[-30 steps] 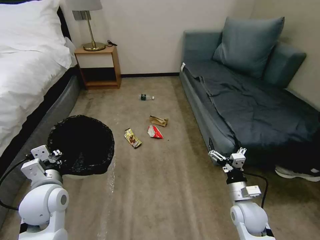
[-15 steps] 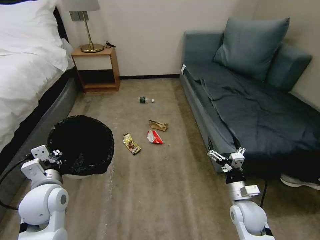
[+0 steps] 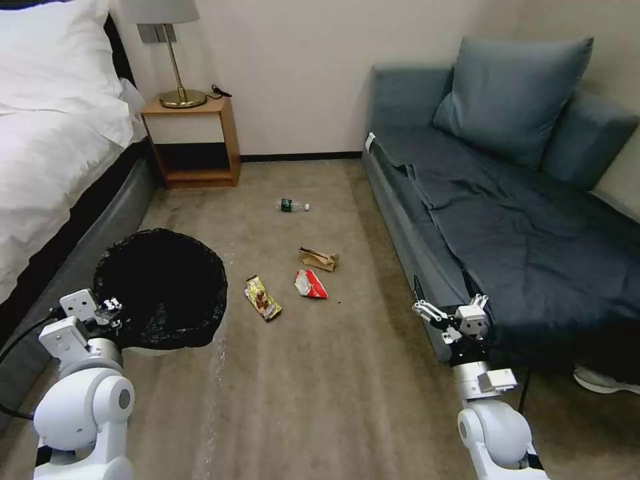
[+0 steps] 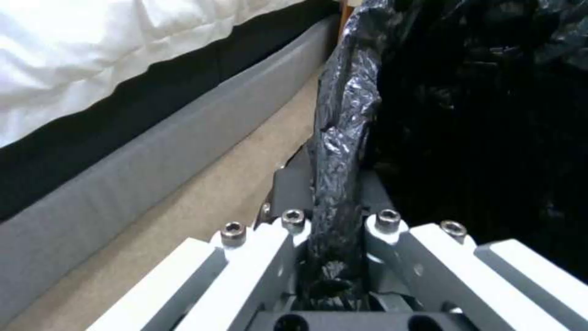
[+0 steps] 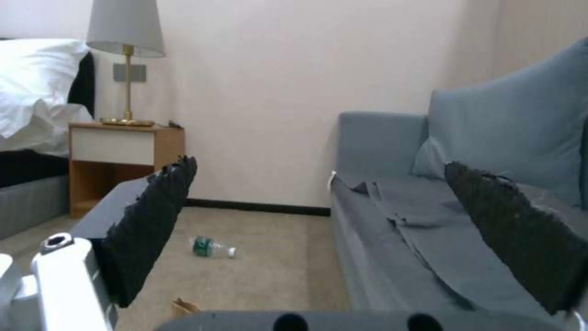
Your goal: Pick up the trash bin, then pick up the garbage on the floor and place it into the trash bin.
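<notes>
Carpeted floor lies between bed and sofa. Head view: we find the bin held at the left gripper, and four litter pieces ahead on the carpet.

Left wrist view: fingers pinch the liner-draped rim.

Right wrist view: the right gripper stands wide, empty. We judge litter pickup is next, requiring a closer approach.

Beige carpeted floor, plain cream wall, white-sheeted bed, wooden nightstand with brass lamp, blue-grey fabric sofa
</notes>
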Controlling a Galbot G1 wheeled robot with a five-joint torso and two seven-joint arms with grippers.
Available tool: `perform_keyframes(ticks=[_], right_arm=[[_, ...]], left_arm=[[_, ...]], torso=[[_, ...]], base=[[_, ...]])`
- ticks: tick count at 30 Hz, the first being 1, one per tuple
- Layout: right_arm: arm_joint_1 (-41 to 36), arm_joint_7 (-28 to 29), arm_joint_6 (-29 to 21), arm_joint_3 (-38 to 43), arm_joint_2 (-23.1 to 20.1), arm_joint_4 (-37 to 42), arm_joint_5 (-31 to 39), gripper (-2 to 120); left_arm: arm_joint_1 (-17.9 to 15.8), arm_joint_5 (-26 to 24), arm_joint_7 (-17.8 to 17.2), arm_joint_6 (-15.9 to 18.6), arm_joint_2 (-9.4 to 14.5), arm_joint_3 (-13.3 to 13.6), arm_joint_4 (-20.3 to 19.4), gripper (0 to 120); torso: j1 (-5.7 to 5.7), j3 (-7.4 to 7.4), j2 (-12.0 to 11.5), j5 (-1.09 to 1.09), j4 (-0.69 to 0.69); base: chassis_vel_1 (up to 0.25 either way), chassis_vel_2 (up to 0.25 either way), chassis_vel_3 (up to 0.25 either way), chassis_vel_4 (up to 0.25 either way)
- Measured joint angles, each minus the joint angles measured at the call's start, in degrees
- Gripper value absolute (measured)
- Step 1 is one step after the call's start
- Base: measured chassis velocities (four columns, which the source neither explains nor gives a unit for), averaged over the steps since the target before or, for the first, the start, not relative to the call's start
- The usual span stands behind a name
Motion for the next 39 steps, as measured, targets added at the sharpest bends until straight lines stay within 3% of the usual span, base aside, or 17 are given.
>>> perform_keyframes(ticks=[26, 39], right_arm=[[0.07, -0.42, -0.25, -0.2, 0.0, -0.45, 0.17, 100], [-0.68, -0.69, 0.24, -0.49, 0.7, -0.8, -0.21, 100]], left_arm=[[-0.17, -0.93, -0.6, -0.01, -1.05, 1.24, -0.6, 4], [0.86, -1.06, -0.34, -1.2, -1.07, 0.28, -0.19, 4]], torso=[[0.0, 0.0, 0.0, 0.01, -0.01], [0.0, 0.0, 0.0, -0.01, -0.01]], base=[[-0.101, 0.104, 0.1, -0.106], [-0.118, 0.12, 0.128, -0.128]])
